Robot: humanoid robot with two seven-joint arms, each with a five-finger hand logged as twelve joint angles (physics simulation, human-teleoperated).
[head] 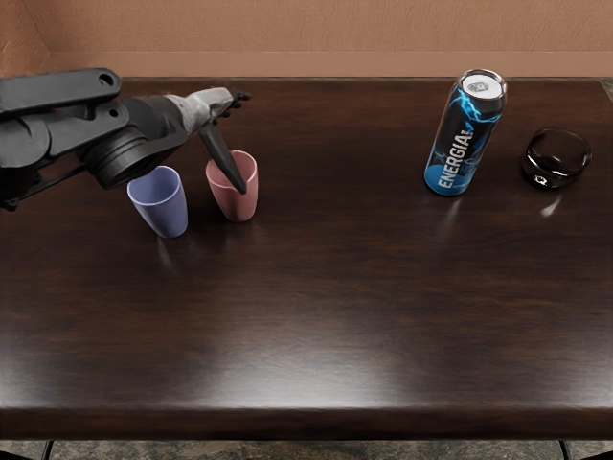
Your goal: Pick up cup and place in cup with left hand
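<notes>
Standing upright on the bench [306, 316], the pink cup [236, 203] is left of centre, its rim and inside partly hidden by the thumb [224, 159] of the left hand [207, 108]. Whether thumb and cup touch, I can't tell. The hand is spread, its thumb pointing down, well away from the other fingers, and nothing is in its grasp; those fingers bunch into a small dark shape, hard to tell apart. The blue cup [163, 213] stands upright just beside the pink one, under the arm [57, 134], which the picture's left edge cuts off. Well apart, on the right, are a drink can [464, 136] and a dark, see-through bowl [556, 161], its outline hard to read. The bench is brown, glossy wood with pale glare near its front edge. Behind is an orange-brown wall [306, 27]; below, a strip of mottled floor [306, 449].
</notes>
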